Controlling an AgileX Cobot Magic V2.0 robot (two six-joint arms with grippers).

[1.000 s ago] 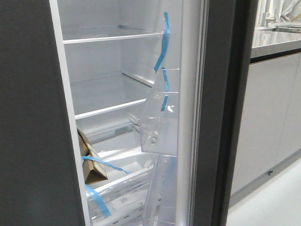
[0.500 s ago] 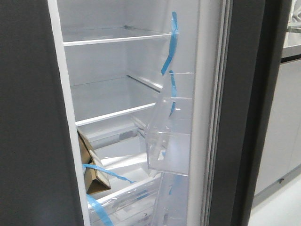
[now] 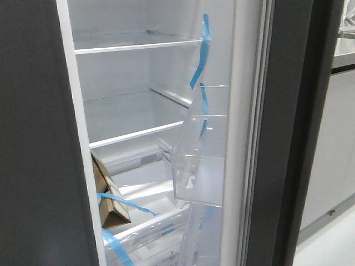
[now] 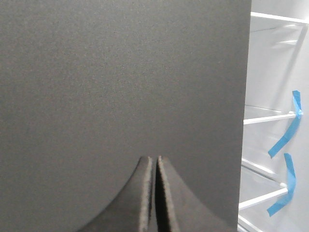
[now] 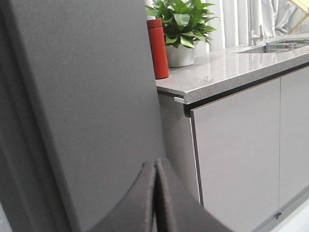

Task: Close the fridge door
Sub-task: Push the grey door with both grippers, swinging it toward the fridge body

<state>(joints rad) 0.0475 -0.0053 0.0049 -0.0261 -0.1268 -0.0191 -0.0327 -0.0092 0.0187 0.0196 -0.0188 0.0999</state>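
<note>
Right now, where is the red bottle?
In the right wrist view, the red bottle stands on the grey countertop, just beside the potted plant and past the dark fridge door.

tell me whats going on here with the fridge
A two-armed robot faces a fridge whose right-hand fridge door is swung open, showing its white lining, a clear bin and blue tape. The shelves inside are mostly bare, with a cardboard piece low down. The right claw is shut, close to that door's dark outer face. The left claw, also shut, faces the other dark door.
</note>
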